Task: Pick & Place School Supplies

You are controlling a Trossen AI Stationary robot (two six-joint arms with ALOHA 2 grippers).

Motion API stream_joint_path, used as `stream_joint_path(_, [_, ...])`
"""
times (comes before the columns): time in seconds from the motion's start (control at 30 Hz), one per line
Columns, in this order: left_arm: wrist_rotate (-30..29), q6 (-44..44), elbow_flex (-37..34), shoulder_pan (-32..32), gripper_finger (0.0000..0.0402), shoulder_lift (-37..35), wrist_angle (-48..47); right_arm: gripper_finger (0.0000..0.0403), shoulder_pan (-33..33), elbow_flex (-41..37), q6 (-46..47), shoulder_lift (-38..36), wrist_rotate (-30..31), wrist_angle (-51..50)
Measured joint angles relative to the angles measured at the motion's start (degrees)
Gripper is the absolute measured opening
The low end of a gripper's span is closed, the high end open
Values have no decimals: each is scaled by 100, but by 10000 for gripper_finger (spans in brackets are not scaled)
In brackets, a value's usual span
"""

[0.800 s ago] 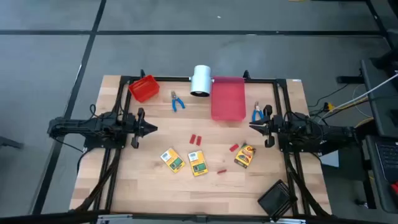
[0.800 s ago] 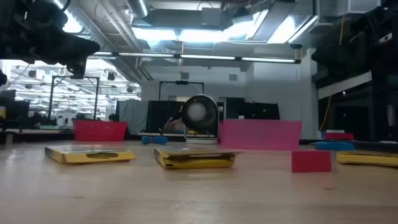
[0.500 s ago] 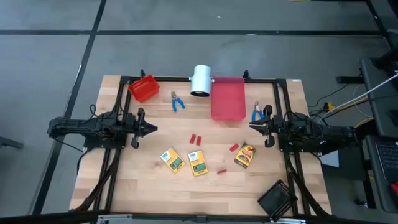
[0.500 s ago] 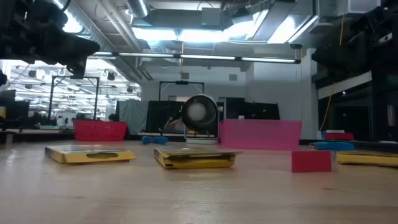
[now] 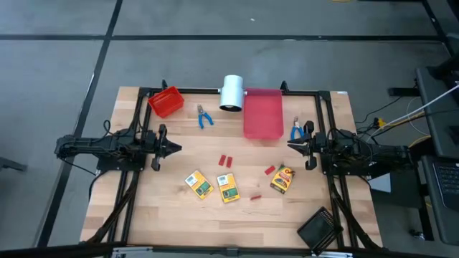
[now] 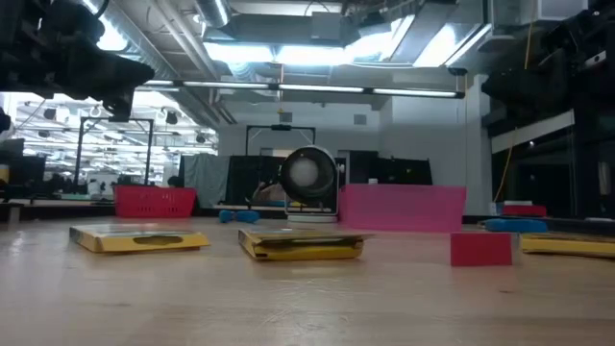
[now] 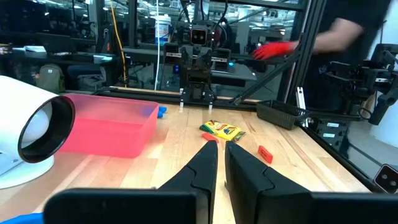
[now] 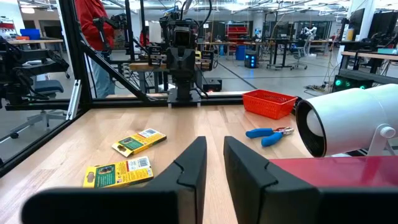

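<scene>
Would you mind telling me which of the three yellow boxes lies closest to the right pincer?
The yellow box beside the lone red block, below and just left of the right pincer; the other two lie together near the table's middle.

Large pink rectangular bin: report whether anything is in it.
Empty. The high view shows only bare pink floor inside the large pink rectangular bin; the left wrist view shows nothing through its translucent wall.

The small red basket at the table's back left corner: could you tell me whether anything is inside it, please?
From above, the small red basket shows only its own red floor; no supplies are visible in it. In the low view its mesh wall hides the inside, so that view confirms nothing.
</scene>
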Motion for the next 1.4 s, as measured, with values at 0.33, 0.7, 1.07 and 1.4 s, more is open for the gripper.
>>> stream_joint_path(0.33, [2, 0, 0, -1, 29, 0, 0, 61, 0, 0, 0, 0, 0, -2])
stream_joint_path(0.7, [2, 0, 0, -1, 28, 0, 0, 61, -4, 0, -2, 2, 42, 0])
stream_joint_path(1.07, [0, 0, -2, 0, 28, 0, 0, 61, 4, 0, 4292, 2, -61, 192])
stream_joint_path(1.4, [1, 0, -2, 0, 28, -1, 0, 61, 6, 0, 7204, 251, 135, 146])
